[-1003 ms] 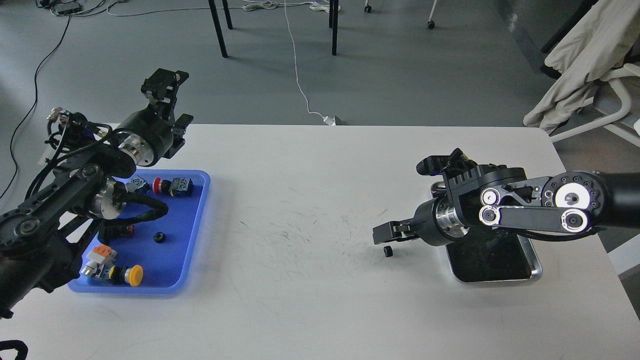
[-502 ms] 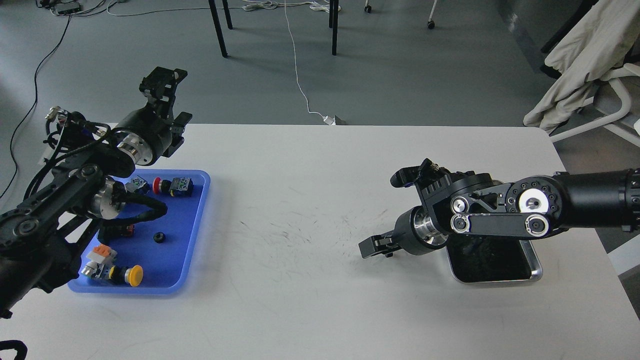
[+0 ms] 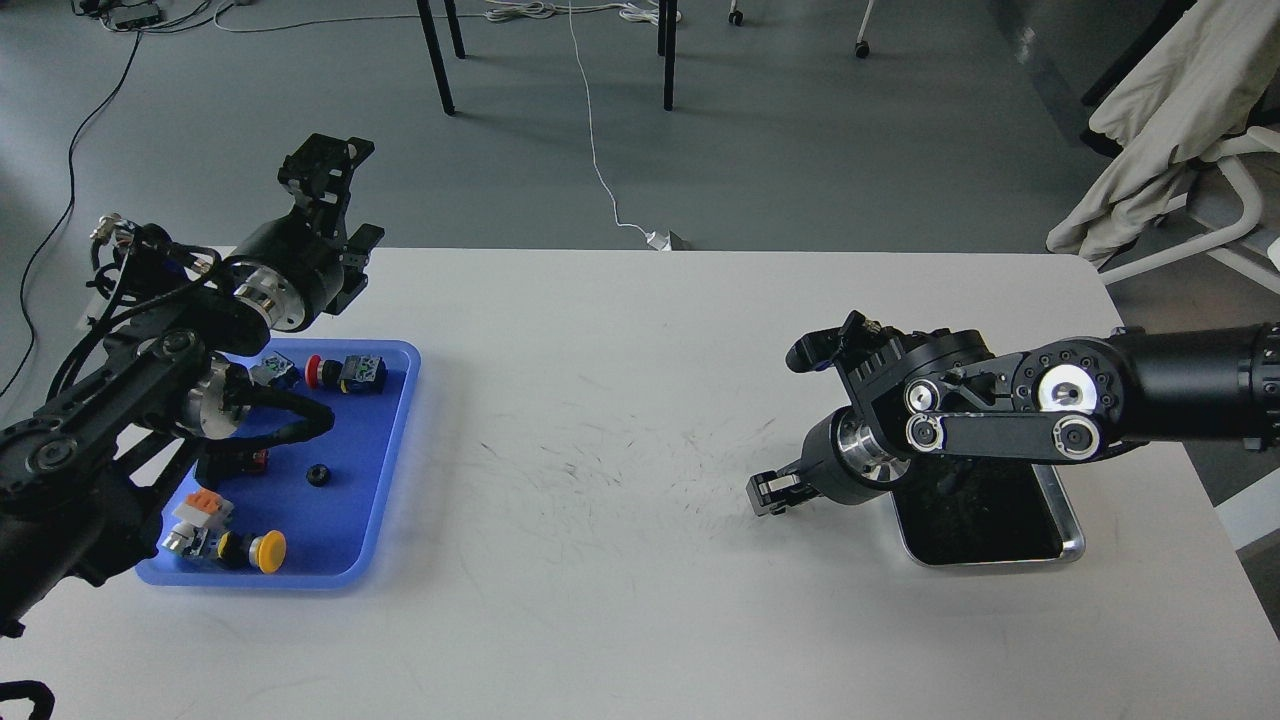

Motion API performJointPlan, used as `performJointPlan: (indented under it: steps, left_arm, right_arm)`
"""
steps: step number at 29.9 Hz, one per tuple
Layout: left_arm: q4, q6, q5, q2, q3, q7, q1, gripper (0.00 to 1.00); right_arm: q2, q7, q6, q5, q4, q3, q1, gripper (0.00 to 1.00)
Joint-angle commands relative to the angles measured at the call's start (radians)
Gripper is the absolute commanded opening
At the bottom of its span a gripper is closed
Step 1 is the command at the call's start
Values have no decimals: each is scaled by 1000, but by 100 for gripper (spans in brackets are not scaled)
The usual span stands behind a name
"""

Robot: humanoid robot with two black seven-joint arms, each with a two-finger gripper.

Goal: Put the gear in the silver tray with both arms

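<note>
The silver tray (image 3: 1072, 535) lies on the white table at the right, its far part hidden under my right arm. My right gripper (image 3: 772, 494) is low on the table just left of the tray, fingertips at the spot where a small black gear lay. The gear itself is hidden there. The fingers are dark and close together, and I cannot tell whether they hold it. My left gripper (image 3: 345, 205) is raised over the table's far left corner, open and empty.
A blue plastic tray (image 3: 395, 420) at the left holds several push buttons and switches and a small black ring-shaped part (image 3: 318, 474). My left arm hangs over its left side. Scuff marks cover the table's middle. Chair legs and cables lie on the floor beyond.
My right gripper moved down onto the small black gear, which no longer shows, and the fingers closed partway. The left arm has barely moved.
</note>
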Motion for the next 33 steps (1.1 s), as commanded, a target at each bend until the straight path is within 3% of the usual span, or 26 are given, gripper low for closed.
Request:
performJointPlan:
  steps: [1, 6, 12, 16, 21, 26, 33]
  left_arm:
    - [0, 0, 0, 1, 0, 0, 0, 98]
    - [0, 1, 0, 2, -1, -2, 0, 98]
    - [0, 2, 0, 2, 0, -6, 0, 98]
    - [3, 2, 0, 3, -1, -6, 0, 98]
    - [6, 2, 0, 5, 0, -6, 0, 98]
    - [8, 2, 0, 6, 0, -8, 0, 98]
    - [8, 2, 0, -3, 3, -8, 0, 98]
  right_arm:
    - [3, 1, 4, 0, -10, -2, -7, 23]
    - [9, 1, 7, 0, -20, -2, -14, 18]
    - [17, 6, 13, 5, -29, -12, -11, 2]
    - [-7, 9, 22, 11, -23, -2, 11, 2]
    - [-144, 14, 22, 21, 16, 61, 86, 2]
    - [-357, 17, 35, 20, 103, 107, 112, 2]
    - [-578, 52, 15, -2, 100, 152, 5, 1]
